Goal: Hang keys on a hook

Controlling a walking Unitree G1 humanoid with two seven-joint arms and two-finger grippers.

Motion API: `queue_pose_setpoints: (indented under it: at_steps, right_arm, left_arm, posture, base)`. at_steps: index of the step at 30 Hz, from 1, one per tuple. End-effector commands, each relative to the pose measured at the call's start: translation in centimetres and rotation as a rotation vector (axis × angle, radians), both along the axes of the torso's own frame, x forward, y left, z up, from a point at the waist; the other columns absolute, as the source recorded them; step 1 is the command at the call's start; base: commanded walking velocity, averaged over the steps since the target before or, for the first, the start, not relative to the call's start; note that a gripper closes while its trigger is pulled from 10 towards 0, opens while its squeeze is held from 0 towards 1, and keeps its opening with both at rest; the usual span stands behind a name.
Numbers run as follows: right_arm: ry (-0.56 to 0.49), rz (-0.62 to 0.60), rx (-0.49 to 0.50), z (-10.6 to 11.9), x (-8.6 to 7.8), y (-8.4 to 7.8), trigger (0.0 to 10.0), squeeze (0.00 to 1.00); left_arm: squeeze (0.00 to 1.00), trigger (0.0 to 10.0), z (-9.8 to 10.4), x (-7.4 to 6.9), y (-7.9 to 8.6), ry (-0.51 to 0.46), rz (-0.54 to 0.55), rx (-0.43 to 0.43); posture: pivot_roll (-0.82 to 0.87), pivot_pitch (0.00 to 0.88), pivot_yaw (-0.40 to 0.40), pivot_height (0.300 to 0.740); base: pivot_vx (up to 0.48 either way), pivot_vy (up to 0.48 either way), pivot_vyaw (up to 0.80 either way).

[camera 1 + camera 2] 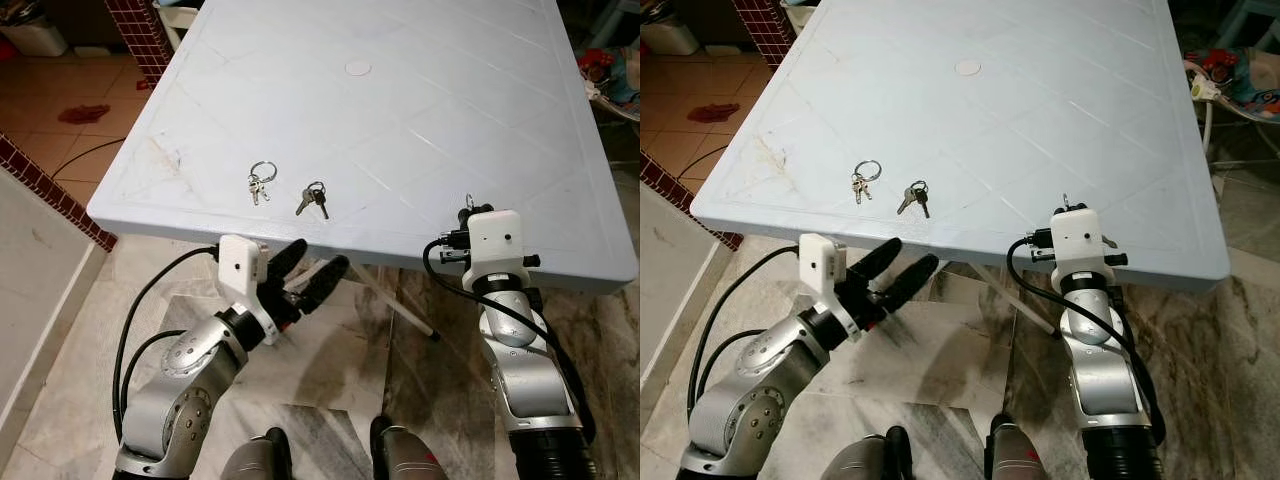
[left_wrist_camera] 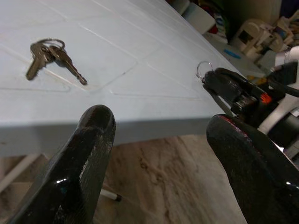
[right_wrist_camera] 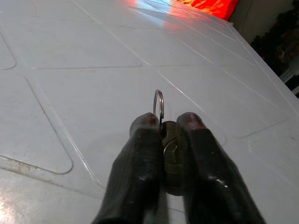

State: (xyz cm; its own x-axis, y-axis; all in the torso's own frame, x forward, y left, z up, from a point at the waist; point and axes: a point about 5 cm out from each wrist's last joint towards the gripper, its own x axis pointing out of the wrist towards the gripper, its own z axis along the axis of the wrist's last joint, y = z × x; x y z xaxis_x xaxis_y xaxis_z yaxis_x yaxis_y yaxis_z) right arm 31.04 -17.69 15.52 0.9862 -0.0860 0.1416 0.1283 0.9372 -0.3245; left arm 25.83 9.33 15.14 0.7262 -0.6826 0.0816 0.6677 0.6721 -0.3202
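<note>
Two bunches of keys lie near the front edge of the white plastic table [image 1: 400,110]: one with a large ring [image 1: 260,182] and one with darker keys [image 1: 314,198] to its right. My left gripper [image 1: 318,256] is open, just below and in front of the table edge, under the darker bunch [image 2: 49,53]. My right gripper [image 3: 169,122] is shut on a third key [image 3: 169,149], whose metal ring [image 3: 159,105] sticks up above the fingers. It hovers over the table's front right part, and the ring [image 1: 468,201] shows above the wrist camera.
A red brick wall edge [image 1: 50,190] runs along the left. Marble floor and a slanted table leg [image 1: 395,300] lie under the table. Clutter [image 1: 610,70] stands at the far right. A round cap [image 1: 357,68] marks the table's middle.
</note>
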Motion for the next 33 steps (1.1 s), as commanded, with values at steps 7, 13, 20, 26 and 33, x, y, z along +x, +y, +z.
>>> queue_pose_setpoints:
  at_steps: [7, 13, 20, 26, 33]
  right_arm:
    - [0.014, -0.003, 0.015, -0.6, 0.0, -0.3, 0.0, 0.00]
    - [0.009, -0.004, 0.018, -0.6, 0.1, -0.3, 0.0, 0.00]
    - [-0.001, 0.005, 0.026, -0.6, 0.0, -0.1, 0.0, 0.00]
    - [-0.012, 0.006, 0.034, -0.4, 0.0, -0.1, 0.0, 0.00]
    - [-0.093, 0.009, 0.048, 1.1, 0.2, 0.2, 0.0, 0.00]
  left_arm:
    - [0.00, 10.0, 0.0, -0.8, -0.1, 0.014, -0.050, 0.011]
    - [0.00, 10.0, -0.1, -0.9, -0.1, 0.018, -0.049, 0.014]
    - [0.00, 10.0, 0.0, -0.9, -0.2, 0.024, -0.072, 0.009]
    - [0.00, 10.0, -0.1, -0.8, -0.3, 0.027, -0.080, 0.014]
    - [0.00, 10.0, -0.5, -0.5, 0.2, 0.020, -0.037, 0.038]
  posture:
    - [-0.01, 0.268, 0.104, 0.740]
    - [-0.01, 0.267, 0.104, 0.740]
    - [-0.01, 0.263, 0.104, 0.740]
    - [-0.01, 0.260, 0.106, 0.740]
    - [-0.01, 0.244, 0.104, 0.740]
  base:
    - [0.000, 0.000, 0.00]
    - [0.000, 0.000, 0.00]
    - [0.000, 0.000, 0.00]
    - [0.000, 0.000, 0.00]
    - [0.000, 0.000, 0.00]
